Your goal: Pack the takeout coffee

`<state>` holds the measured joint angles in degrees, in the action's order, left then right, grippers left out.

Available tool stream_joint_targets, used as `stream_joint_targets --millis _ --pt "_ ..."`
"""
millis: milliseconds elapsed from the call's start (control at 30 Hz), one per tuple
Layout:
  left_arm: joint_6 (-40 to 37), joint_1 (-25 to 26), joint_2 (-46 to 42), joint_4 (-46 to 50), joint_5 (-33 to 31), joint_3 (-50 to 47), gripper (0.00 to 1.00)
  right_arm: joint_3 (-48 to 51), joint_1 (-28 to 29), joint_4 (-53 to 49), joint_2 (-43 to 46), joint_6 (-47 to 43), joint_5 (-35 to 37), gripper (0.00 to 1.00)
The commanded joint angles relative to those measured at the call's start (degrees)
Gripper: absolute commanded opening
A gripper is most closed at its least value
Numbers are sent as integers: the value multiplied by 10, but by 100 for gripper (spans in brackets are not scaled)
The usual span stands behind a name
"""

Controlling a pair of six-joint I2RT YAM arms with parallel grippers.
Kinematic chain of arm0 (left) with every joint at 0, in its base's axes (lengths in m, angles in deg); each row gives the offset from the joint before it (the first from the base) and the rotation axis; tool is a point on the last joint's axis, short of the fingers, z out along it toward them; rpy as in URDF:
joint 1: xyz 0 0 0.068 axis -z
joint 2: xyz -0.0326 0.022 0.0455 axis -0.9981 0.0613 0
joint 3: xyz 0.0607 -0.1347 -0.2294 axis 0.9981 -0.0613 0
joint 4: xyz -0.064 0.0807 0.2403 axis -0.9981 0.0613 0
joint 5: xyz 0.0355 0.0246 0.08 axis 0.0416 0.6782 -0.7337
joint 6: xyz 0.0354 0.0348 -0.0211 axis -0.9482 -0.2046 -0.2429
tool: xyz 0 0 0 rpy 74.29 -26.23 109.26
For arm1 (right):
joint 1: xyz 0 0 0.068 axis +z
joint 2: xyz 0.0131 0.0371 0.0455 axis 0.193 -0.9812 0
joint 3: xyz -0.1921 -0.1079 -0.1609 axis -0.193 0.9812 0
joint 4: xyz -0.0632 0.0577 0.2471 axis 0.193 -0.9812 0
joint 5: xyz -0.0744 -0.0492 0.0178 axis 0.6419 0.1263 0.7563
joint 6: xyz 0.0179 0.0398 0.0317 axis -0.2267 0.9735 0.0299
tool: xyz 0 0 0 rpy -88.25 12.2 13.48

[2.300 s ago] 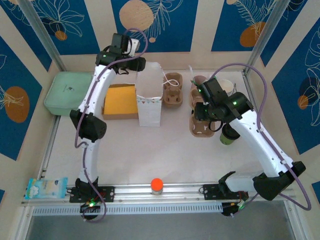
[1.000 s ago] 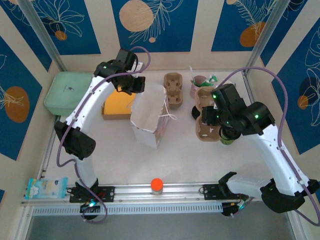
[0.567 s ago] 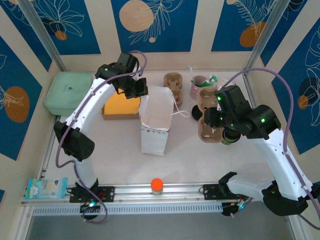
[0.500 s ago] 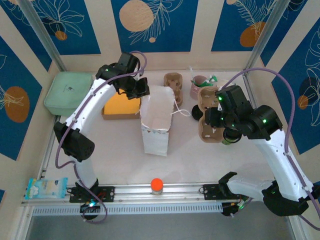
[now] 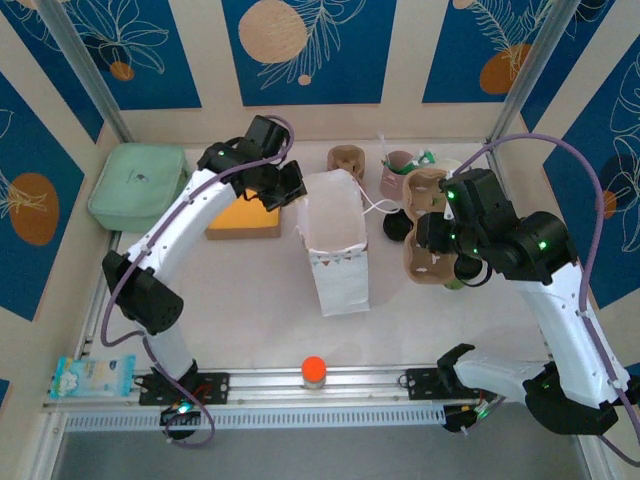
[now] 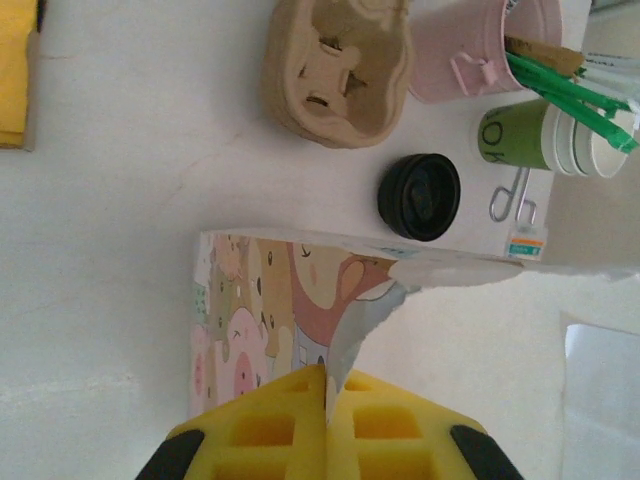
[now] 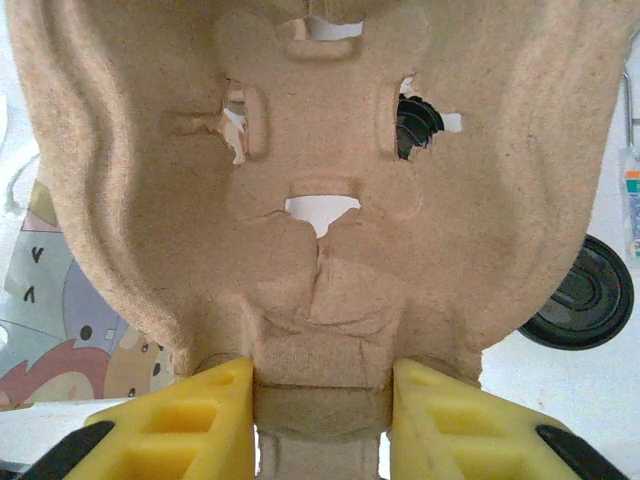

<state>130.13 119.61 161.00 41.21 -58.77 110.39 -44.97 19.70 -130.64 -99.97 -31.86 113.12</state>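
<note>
At bag's left side, my left claw [image 6: 325,400] pinched shut on paper rim, mouth held open. Right claw [image 7: 320,395] clamped on carrier [image 7: 320,170], tilted just beside bag. Coffee [image 6: 419,196] upright on worktop [image 5: 230,290], right of carrier, not packed yet.

Risks, my guess:
- rim ragged at pinch: paper tears or slips, bag flops
- carrier snags bag mouth
- carrier dips, knocks coffee, spill

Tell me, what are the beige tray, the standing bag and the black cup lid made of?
The beige tray looks like moulded paper pulp: matte, fibrous, ragged at its cut-outs. The bag seems to be thin paper, its pinched edge creasing sharply, with cartoons printed on one side. The black lid is probably plastic: smooth, faintly shiny, with moulded rings.
</note>
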Motion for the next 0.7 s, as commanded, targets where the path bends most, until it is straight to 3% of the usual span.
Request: stream_joint_targets --millis 0,167,467,667 --pt "32 9 -42 -23 -46 -20 0 -15 -12 -9 4 -16 2 34" --pt "43 17 -77 -59 -68 -82 1 -12 -23 -7 4 -20 -8 34" --pt "-14 27 -96 -57 -118 -101 62 -24 -23 -17 0 -18 -13 34" --pt "-121 27 -91 -34 -176 -68 70 -56 -20 -35 -10 -20 -23 34"
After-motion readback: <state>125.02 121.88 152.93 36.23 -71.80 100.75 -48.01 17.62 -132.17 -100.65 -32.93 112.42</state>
